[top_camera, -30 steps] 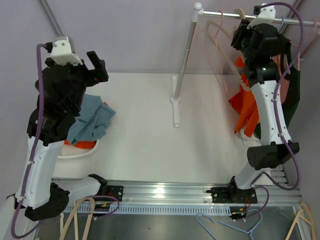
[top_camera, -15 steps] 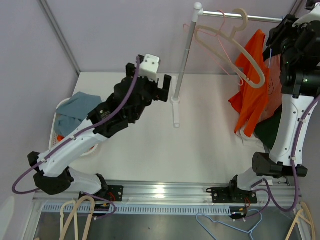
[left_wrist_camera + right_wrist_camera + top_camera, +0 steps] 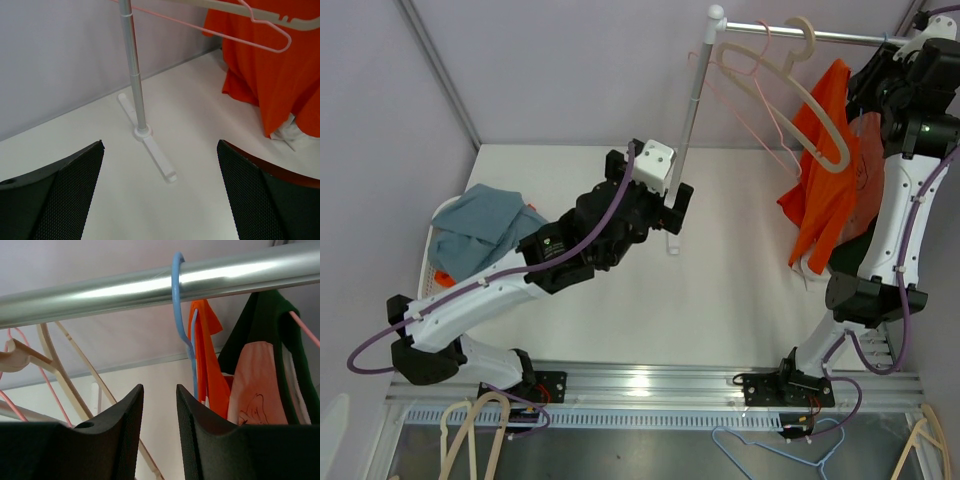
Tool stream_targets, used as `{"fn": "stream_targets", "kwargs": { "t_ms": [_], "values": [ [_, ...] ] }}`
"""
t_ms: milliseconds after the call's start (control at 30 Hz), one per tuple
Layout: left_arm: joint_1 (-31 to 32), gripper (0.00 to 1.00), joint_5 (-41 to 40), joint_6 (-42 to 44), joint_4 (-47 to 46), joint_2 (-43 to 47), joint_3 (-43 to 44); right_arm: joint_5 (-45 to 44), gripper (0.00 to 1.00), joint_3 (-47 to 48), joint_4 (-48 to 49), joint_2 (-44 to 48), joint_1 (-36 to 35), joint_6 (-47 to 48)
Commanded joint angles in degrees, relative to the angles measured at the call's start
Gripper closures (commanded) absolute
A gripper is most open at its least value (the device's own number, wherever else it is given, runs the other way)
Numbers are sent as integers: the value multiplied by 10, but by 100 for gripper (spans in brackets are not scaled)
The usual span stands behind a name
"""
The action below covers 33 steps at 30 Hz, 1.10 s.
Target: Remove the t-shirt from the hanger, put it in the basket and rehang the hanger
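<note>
An orange t-shirt (image 3: 825,190) hangs on a blue hanger (image 3: 181,315) from the metal rail (image 3: 790,33) at the back right. It also shows in the left wrist view (image 3: 270,75) and the right wrist view (image 3: 207,365). My right gripper (image 3: 882,80) is high up, just below the rail (image 3: 150,287). Its jaws (image 3: 159,390) stand a narrow gap apart with nothing between them, just left of the blue hook. My left gripper (image 3: 660,200) hovers over the table near the rack pole (image 3: 135,75), wide open (image 3: 160,145) and empty.
An empty beige hanger (image 3: 800,90) and a pink wire hanger (image 3: 250,42) hang left of the orange shirt. Dark green (image 3: 270,320) and peach (image 3: 255,385) garments hang right of it. A basket with blue-grey cloth (image 3: 480,225) stands at the left. Loose hangers (image 3: 760,445) lie below the near edge.
My left arm has swung from over the basket toward the rack pole in the middle. My right arm has moved right along the rail, uncovering the orange shirt.
</note>
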<state>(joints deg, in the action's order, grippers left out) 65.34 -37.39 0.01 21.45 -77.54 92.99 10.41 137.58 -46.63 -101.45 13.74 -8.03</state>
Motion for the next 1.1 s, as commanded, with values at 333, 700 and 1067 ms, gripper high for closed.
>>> {"fn": "stream_targets", "kwargs": {
  "t_ms": [333, 700, 1067],
  "values": [
    [6, 1, -10, -15, -26, 28, -34, 38, 48, -28, 55, -2, 9, 5],
    [8, 0, -4, -15, -31, 22, -35, 27, 47, -59, 40, 61, 9, 19],
    [13, 0, 4, -18, -37, 20, -44, -6, 44, -50, 22, 55, 14, 33]
  ]
}}
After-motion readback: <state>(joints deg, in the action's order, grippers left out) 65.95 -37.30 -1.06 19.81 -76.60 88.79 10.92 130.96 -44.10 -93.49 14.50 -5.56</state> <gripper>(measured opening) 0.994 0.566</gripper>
